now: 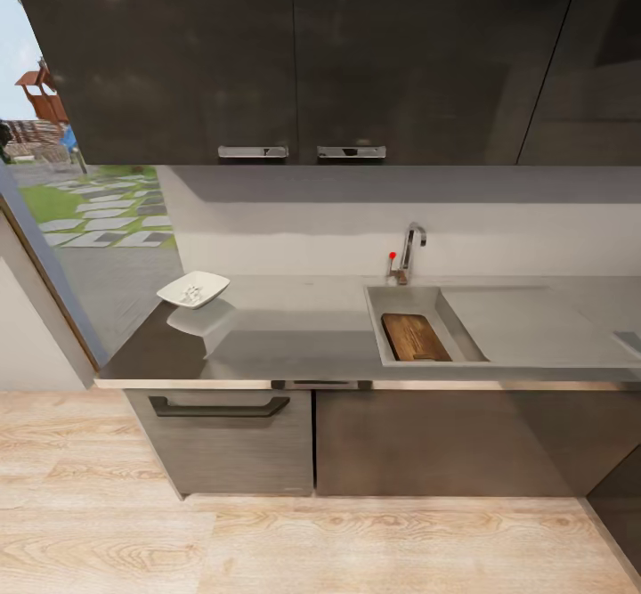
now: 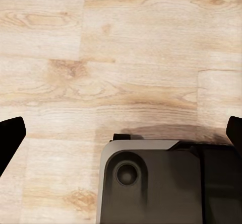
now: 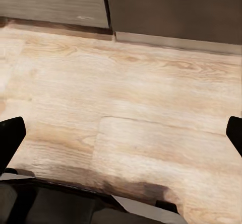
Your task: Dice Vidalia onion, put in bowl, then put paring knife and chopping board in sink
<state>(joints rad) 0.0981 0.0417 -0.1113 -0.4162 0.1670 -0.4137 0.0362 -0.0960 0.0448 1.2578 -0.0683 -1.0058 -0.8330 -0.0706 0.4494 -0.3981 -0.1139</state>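
Chopping board [image 1: 415,337] lies in the sink [image 1: 389,350], right of frame centre; long axis runs from upper left to lower right. White bowl [image 1: 193,289] sits on the grey surface [image 1: 294,327] at left, holding pale bits. Faucet [image 1: 409,251] behind the basin. Dark upper cabinets [image 1: 294,51] above, wood floor [image 1: 267,541] below. Left gripper [image 2: 121,133] and right gripper [image 3: 121,133] hang over the floor, jaws spread wide, empty.

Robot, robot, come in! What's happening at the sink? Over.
Both grippers open, pointed at floor. Chopping board lying in sink. Bowl on countertop. Nothing blocking.
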